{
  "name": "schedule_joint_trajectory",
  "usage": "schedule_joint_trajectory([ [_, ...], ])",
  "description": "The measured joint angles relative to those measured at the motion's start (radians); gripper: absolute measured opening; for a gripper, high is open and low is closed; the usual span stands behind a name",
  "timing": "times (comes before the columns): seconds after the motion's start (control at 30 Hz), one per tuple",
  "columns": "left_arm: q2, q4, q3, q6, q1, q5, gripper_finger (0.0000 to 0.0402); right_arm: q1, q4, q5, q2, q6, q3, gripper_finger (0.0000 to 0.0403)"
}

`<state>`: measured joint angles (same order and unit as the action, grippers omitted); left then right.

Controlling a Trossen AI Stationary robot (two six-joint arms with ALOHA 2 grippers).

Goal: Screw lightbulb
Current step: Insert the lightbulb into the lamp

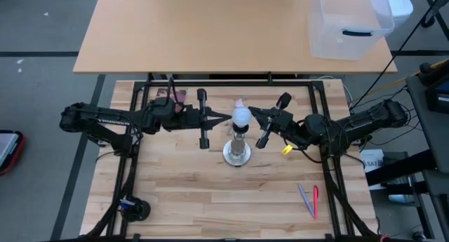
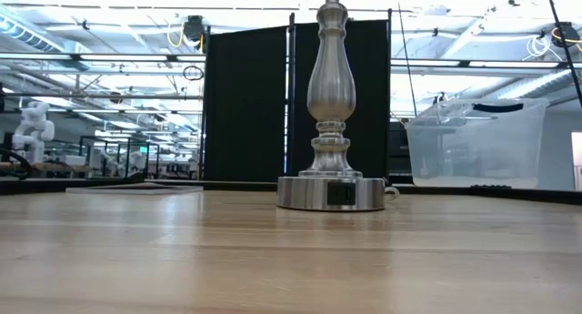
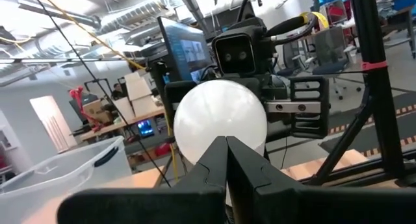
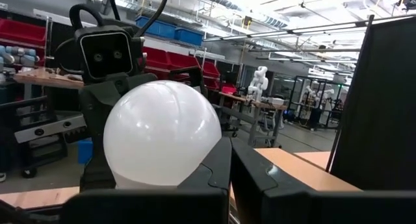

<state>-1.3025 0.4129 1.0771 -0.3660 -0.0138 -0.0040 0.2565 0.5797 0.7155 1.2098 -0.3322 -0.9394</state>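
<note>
The lightbulb (image 1: 241, 116) sits upright on top of the silvery lamp stand (image 1: 237, 152) at the middle of the wooden counter (image 1: 182, 193). The left gripper (image 1: 229, 117) reaches in from one side, its jaws pressed together with the tips against the globe. The right gripper (image 1: 252, 113) meets the bulb from the opposite side, jaws likewise nearly shut. Two pens (image 1: 309, 200) lie close together near the counter's front right.
</note>
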Motion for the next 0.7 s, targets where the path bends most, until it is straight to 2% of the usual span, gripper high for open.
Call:
schedule_joint_trajectory([
  [0.27, 0.000, -0.002, 0.000, 0.000, 0.021, 0.003, 0.0002, 0.017, -0.024, 0.006, -0.002, 0.017, 0.000, 0.0000],
  [0.7, -0.032, 0.008, 0.000, 0.033, 0.072, 0.016, 0.0002, 0.076, -0.045, 0.105, 0.000, -0.001, 0.000, 0.0000],
])
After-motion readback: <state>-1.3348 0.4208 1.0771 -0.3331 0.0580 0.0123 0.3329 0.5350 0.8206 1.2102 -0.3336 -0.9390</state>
